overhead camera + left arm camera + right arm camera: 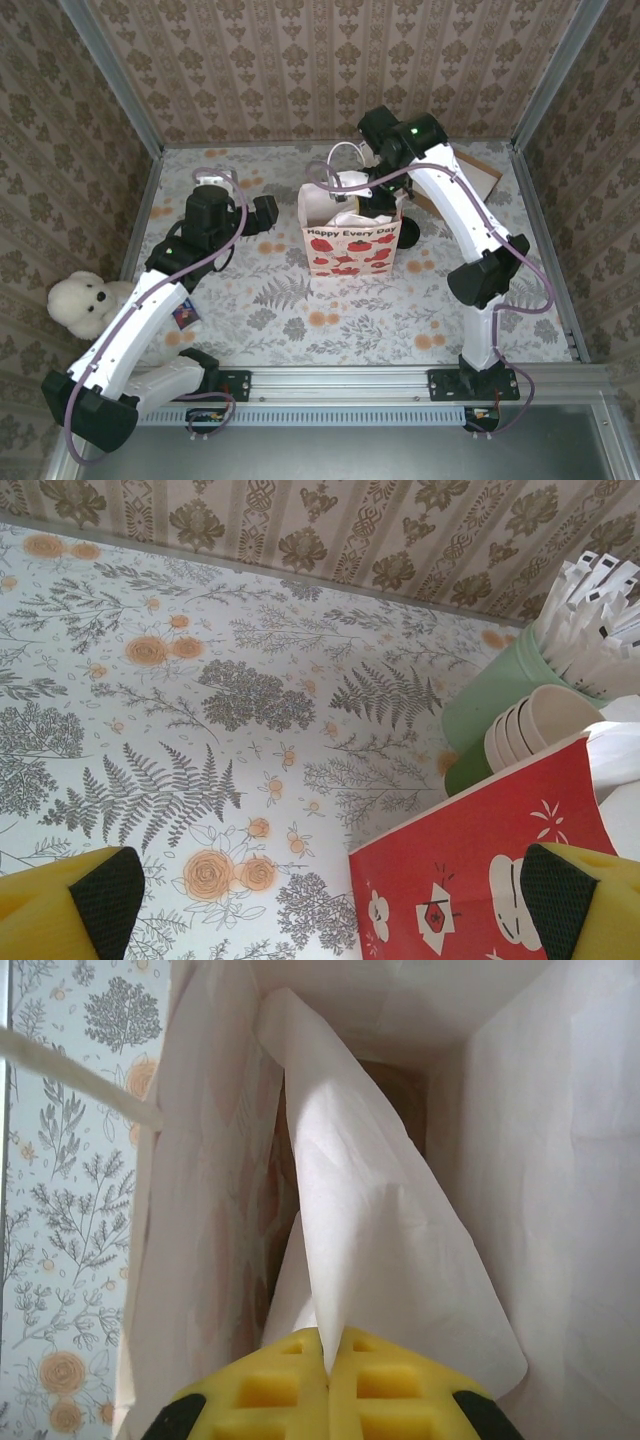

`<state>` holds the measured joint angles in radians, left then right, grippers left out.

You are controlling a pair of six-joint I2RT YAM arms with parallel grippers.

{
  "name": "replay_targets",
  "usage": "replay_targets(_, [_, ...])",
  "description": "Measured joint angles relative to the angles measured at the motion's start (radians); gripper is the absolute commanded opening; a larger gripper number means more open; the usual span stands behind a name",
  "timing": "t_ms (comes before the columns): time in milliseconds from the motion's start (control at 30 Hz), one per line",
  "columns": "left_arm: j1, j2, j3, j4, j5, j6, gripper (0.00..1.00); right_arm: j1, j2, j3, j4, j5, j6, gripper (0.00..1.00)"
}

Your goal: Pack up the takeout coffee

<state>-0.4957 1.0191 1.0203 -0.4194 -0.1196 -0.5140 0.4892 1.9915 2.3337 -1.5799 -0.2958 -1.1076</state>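
The right gripper (328,1352), jaws pinching the white paper (380,1240), is putting it down inside the bag (560,1160) (probably packing it); the left gripper (330,910), jaws spread, is hovering alongside.

We see a white left arm (130,322) and right arm (465,210) with black joints (485,275), and a mauve cable (244,215) running along each. Behind the bag (350,250), a green light (413,130) glows on one joint. Yellow fingers (40,920) carry black pads (105,900), perhaps mesh-textured.

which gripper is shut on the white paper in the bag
The right gripper, clamped on the white paper inside the bag; the left gripper stands open outside it.
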Motion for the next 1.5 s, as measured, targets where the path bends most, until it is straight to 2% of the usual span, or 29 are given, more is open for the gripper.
replay_targets(433, [0.021,0.062,0.000,-0.012,0.041,-0.059,1.00,-0.012,0.079,0.007,-0.016,-0.077,-0.016,0.02])
replay_targets(700, [0.026,0.062,0.000,-0.012,0.053,-0.070,1.00,-0.010,0.114,0.007,-0.017,-0.074,0.001,0.16])
replay_targets(867, [0.026,0.062,0.000,-0.013,0.056,-0.070,1.00,-0.007,0.113,0.007,0.003,-0.056,0.019,0.28])
replay_targets(1400, [0.026,0.075,0.000,-0.017,0.070,-0.071,1.00,-0.009,0.015,-0.009,0.013,0.015,0.034,0.38])
replay_targets(1500, [0.026,0.078,0.000,-0.017,0.072,-0.071,1.00,-0.010,-0.011,-0.035,0.018,0.035,0.035,0.47])
